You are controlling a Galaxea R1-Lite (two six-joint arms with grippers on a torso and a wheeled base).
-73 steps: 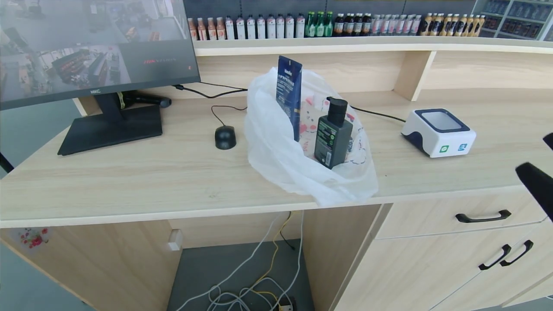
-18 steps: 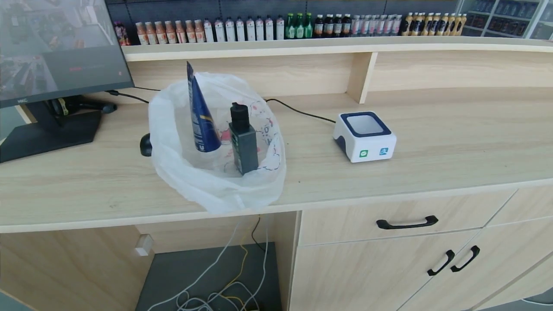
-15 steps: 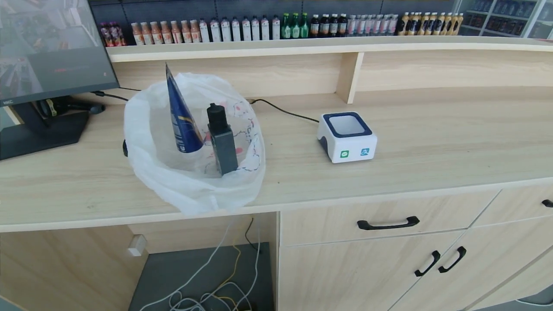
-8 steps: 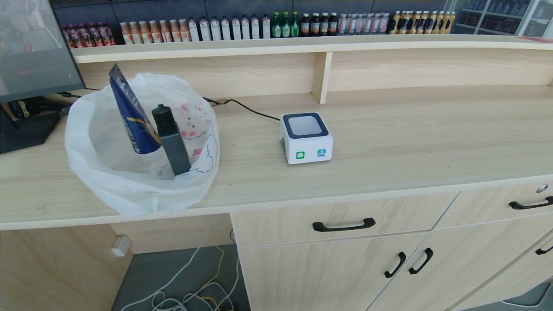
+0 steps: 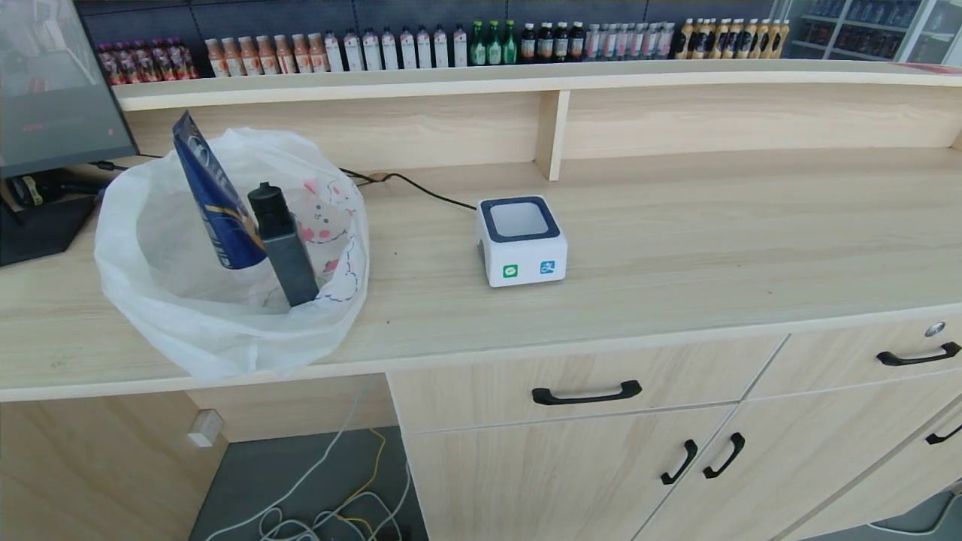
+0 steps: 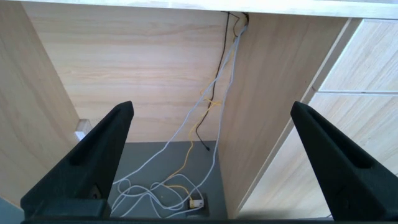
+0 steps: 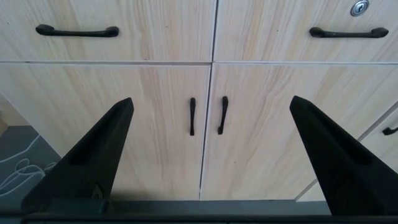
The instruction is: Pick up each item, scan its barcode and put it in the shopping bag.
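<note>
White bag (image 5: 150, 300), blue pouch (image 5: 214, 203), dark bottle (image 5: 289, 252)

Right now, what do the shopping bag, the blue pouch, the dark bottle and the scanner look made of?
shopping bag: thin plastic film, translucent white; it crumples and slumps.
blue pouch: likely laminated plastic or foil, slight sheen; stands flat and stiff.
dark bottle: probably rigid plastic, matte body, black cap.
scanner: moulded hard plastic, smooth white shell; top window glass or plastic, cannot tell.

A monitor (image 5: 52, 90) stands on the wooden counter (image 5: 714, 255), bottles (image 5: 451, 46) lined up behind.
</note>
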